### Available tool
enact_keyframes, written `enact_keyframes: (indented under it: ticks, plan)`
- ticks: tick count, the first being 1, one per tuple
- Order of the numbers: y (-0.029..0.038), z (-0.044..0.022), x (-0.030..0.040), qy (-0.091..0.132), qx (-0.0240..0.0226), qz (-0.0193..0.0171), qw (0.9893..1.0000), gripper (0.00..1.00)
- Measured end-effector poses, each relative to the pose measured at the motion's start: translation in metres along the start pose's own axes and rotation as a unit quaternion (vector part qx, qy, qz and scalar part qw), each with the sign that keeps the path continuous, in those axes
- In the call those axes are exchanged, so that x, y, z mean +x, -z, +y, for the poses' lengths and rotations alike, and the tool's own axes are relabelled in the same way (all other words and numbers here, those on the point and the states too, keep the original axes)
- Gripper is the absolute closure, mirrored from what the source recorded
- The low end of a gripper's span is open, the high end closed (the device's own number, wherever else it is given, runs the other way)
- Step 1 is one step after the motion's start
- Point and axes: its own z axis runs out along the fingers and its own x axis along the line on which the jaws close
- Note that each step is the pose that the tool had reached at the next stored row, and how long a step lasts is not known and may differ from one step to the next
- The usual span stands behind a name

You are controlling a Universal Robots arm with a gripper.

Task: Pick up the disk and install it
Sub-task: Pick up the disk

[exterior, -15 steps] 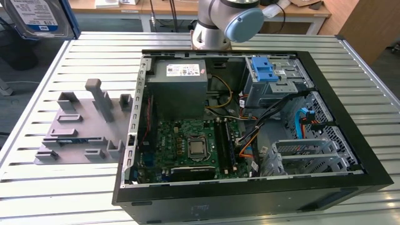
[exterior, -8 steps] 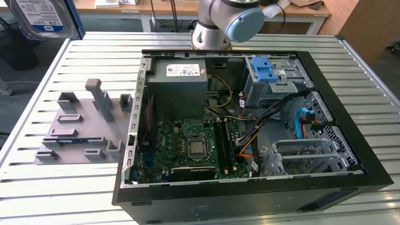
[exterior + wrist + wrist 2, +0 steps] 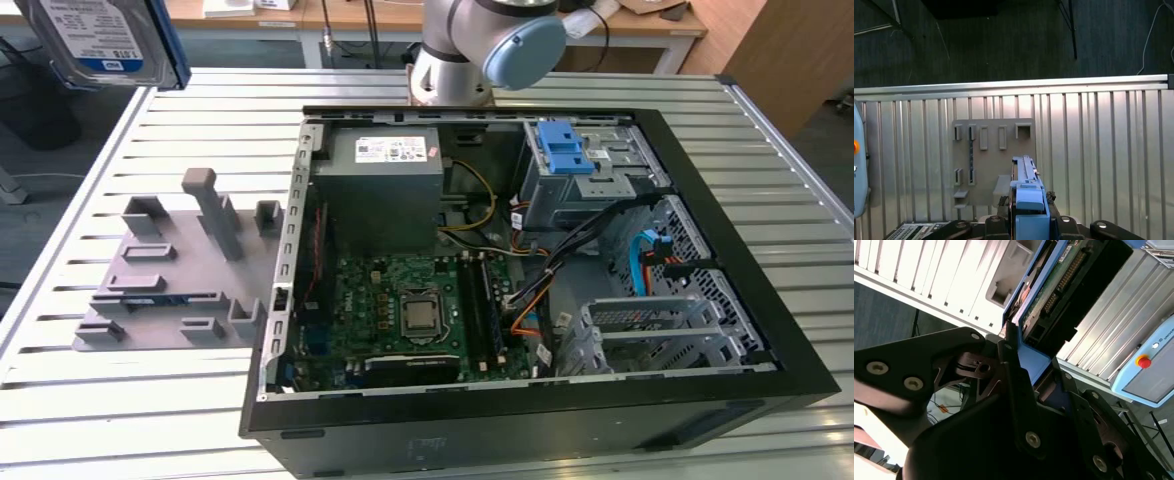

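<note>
While hanging above table (image 3: pixel 1094 150), jaws clamp disk (image 3: pixel 1051 287).

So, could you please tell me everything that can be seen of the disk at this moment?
The disk is a flat silver-metal drive with a white label, a blue lower band and blue plastic side rails. In the second wrist view its underside shows a green circuit board. The gripper is shut on it, with black fingers against a blue rail. It hangs in the air, off the table, and in the first wrist view it is over the grey fixture plate.
</note>
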Motion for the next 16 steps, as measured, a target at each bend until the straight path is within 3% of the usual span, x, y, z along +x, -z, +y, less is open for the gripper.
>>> enact_keyframes:
  ticks: [16]
  plan:
    - [-0.0007,-0.0343,0.0106,0.0,-0.0018,0.0001,1.0,0.64]
